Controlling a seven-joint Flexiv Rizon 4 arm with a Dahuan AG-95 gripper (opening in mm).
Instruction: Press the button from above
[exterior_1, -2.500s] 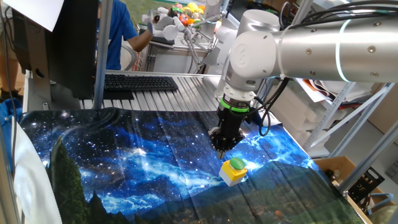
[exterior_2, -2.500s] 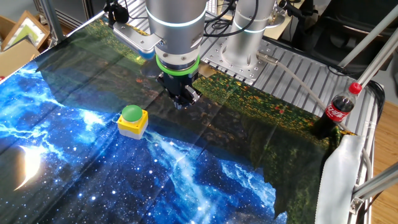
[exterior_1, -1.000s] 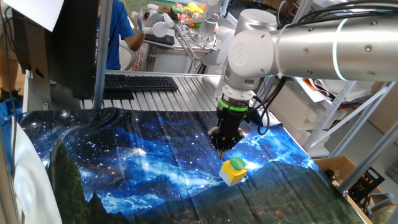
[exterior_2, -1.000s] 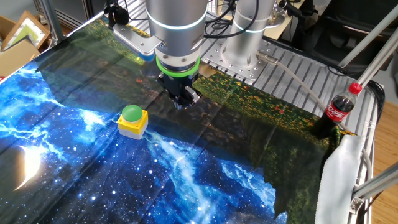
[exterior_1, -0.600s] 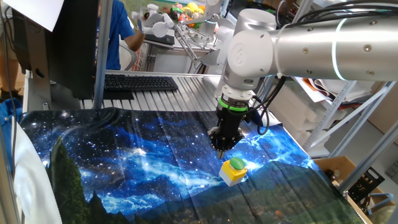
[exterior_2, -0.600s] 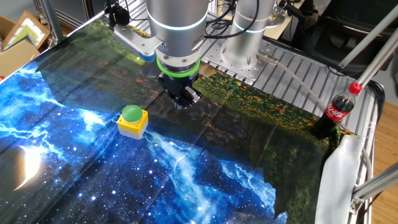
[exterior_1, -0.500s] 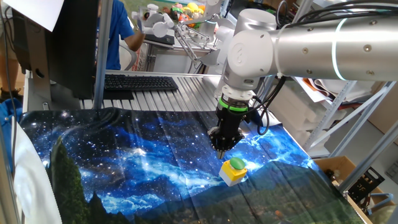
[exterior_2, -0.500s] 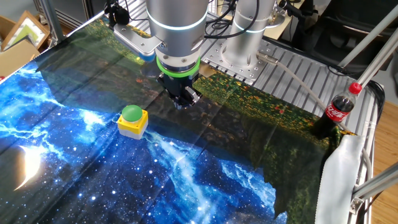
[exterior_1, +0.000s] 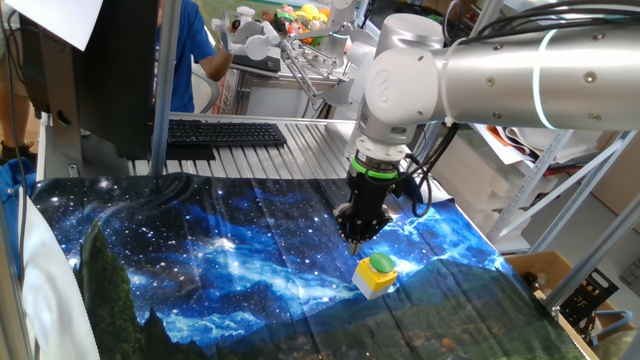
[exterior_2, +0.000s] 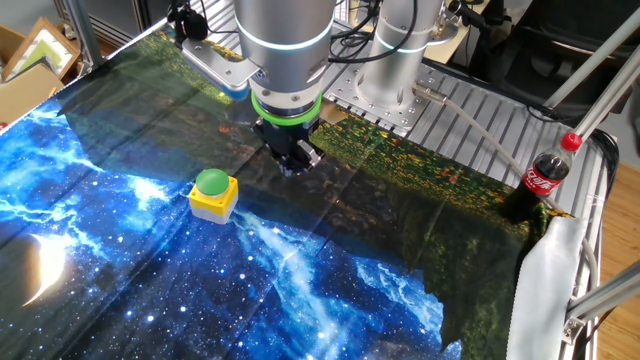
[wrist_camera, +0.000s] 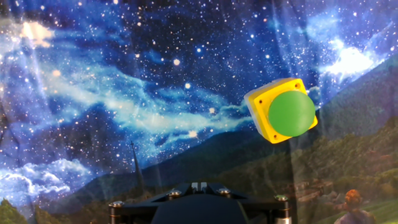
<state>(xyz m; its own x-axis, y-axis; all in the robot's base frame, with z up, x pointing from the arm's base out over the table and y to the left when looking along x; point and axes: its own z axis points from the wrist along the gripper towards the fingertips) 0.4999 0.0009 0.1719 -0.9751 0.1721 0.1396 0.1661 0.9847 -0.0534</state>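
A large cloth printed with a blue starry night sky and dark green hills (exterior_2: 330, 290) was spread over the table, and on it a button box and a bottle were set. Above it a silver-grey robot arm with a green ring at the wrist (exterior_1: 385, 170) was held upright, its black two-finger gripper (exterior_1: 356, 238) pointed straight down with the jaws pressed together on nothing. A dark cola bottle with a red cap (exterior_2: 540, 178) was stood well apart at the cloth's edge. The round green domed button in its small yellow plastic box (exterior_2: 213, 193) was seen lying flat on the cloth, near the gripper but off to one side, untouched. The box was judged light and rigid, liable to slide on the fabric if struck obliquely; no grasp was thought needed, only a squarely centred push on the green dome (wrist_camera: 291, 114).
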